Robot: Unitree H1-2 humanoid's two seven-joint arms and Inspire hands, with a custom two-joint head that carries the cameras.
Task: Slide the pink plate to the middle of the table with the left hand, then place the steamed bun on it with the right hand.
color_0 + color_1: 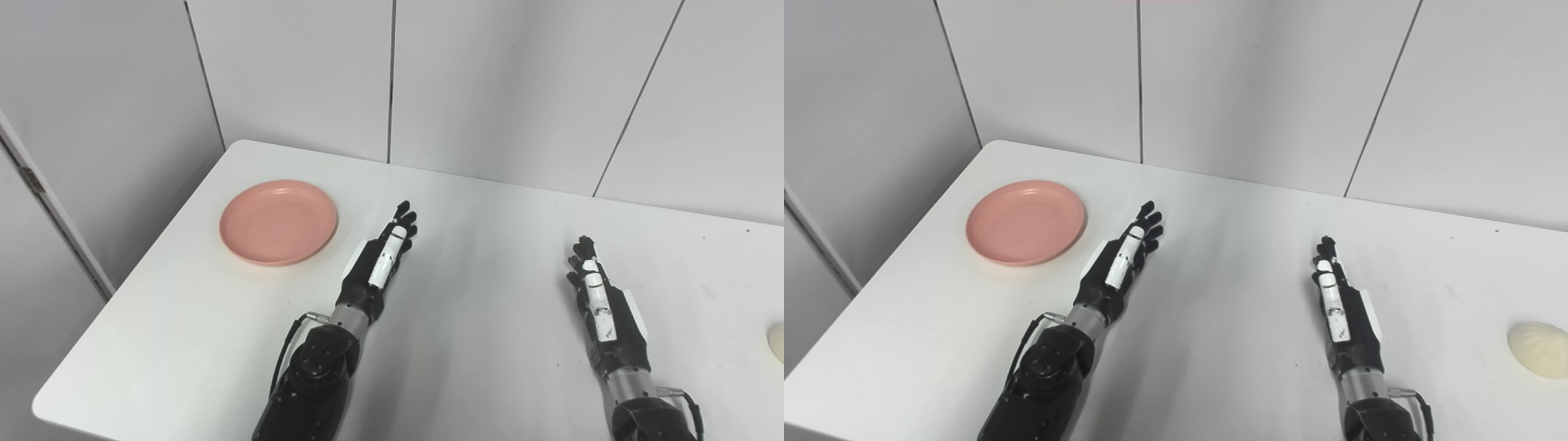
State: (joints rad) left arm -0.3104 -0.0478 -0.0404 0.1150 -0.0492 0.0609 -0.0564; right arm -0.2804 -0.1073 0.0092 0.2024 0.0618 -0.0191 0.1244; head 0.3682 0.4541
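Observation:
A round pink plate (278, 222) lies flat near the table's left edge with nothing on it. My left hand (383, 254) hovers just to the plate's right, fingers stretched forward, open and not touching it. A pale steamed bun (1540, 349) rests at the far right of the table, cut off by the picture edge in the left eye view. My right hand (1338, 300) is well to the left of the bun, fingers straight, open and holding nothing.
The white table (478, 257) has rounded corners; its left edge runs close beside the plate. Grey wall panels (502, 86) stand directly behind the table's far edge. Bare tabletop lies between the two hands.

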